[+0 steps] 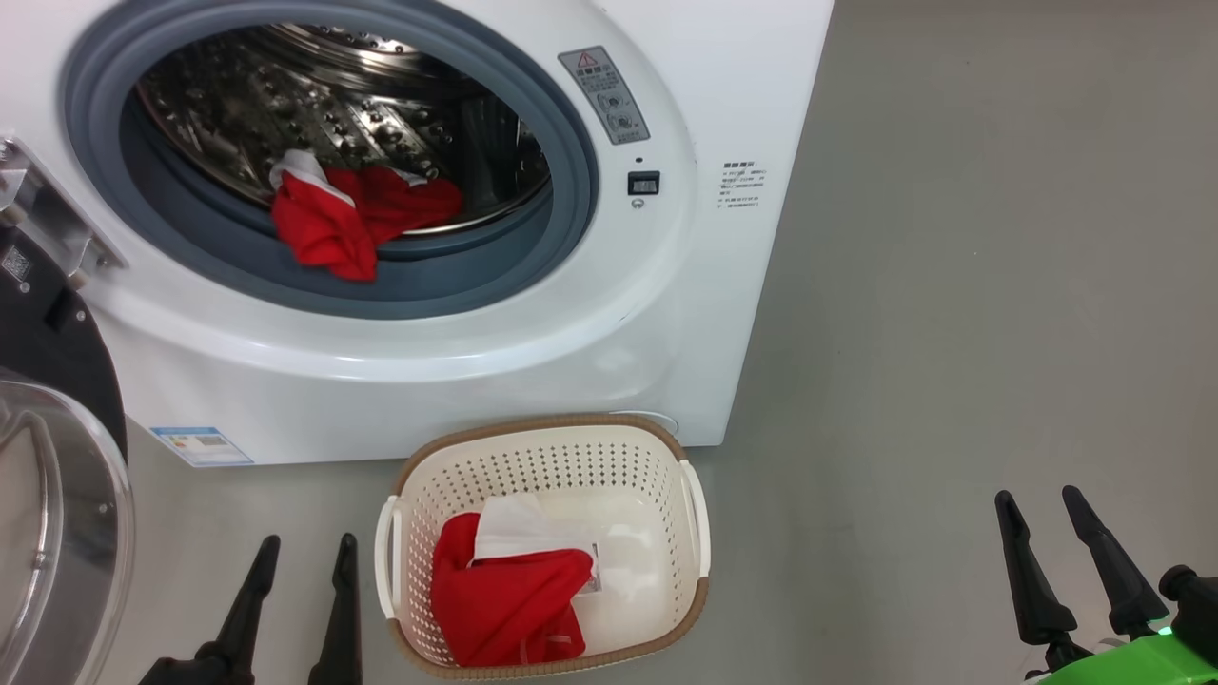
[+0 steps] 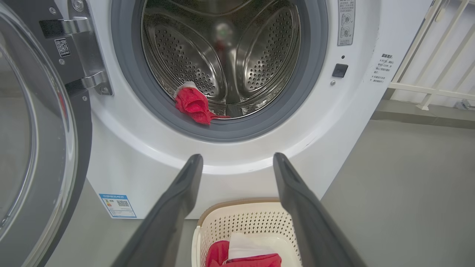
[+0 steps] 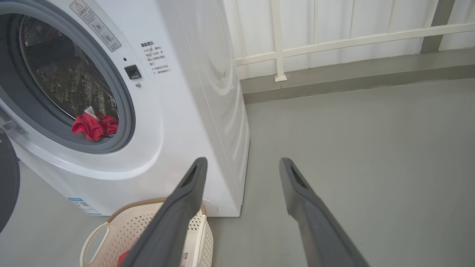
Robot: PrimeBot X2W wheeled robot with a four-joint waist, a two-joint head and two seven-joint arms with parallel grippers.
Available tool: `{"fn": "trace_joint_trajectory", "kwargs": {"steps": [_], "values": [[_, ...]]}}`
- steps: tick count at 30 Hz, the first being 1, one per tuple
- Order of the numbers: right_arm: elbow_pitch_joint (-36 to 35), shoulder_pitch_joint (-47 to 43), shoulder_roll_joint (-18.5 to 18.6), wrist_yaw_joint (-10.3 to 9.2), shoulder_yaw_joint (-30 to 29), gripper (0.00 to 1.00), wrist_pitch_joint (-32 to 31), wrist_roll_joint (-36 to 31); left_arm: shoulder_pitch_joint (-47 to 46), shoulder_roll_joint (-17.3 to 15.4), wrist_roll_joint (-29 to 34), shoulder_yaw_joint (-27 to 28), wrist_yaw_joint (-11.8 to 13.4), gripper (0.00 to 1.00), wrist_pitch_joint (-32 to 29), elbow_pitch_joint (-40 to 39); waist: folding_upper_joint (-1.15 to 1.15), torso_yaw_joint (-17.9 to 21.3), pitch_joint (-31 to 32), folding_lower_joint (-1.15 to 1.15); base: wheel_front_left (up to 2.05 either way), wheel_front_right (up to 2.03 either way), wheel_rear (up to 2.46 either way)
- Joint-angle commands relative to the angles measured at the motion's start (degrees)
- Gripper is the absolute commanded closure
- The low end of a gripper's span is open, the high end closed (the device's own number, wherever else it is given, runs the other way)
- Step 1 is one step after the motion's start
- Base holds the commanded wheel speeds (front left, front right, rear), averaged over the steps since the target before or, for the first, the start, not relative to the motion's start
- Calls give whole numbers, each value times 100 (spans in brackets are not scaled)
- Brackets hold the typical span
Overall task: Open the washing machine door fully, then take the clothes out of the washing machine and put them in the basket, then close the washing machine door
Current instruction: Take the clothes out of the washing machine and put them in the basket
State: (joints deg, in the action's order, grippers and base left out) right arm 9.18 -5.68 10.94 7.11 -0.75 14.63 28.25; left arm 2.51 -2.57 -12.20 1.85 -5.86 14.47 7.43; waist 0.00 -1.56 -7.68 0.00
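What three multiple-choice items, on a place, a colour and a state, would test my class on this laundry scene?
1. Where is the basket? A) on the floor before the washing machine B) on top of it C) on a shelf
2. What colour is the garment left in the drum? A) blue B) green C) red with white
3. How is the door? A) shut B) swung open C) taken off

Answers: 1 A: it stands on the floor below the machine's front. 2 C: red cloth, white edge. 3 B: it hangs on its hinge, drum exposed.
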Motion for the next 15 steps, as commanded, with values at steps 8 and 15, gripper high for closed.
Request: {"fn": "trace_joint_trajectory", "kwargs": {"steps": [8, 15], "values": [[-167, 243, 64, 37, 100, 0, 37, 13, -272, -32, -74, 78, 78, 0, 52, -110, 0, -20, -203, 0, 0, 0, 0], [-200, 411, 4, 37, 110, 0, 37, -1, -901, -32, -26, -80, 112, 0, 52, 302, 0, -56, -538, 0, 0, 0, 0]]}}
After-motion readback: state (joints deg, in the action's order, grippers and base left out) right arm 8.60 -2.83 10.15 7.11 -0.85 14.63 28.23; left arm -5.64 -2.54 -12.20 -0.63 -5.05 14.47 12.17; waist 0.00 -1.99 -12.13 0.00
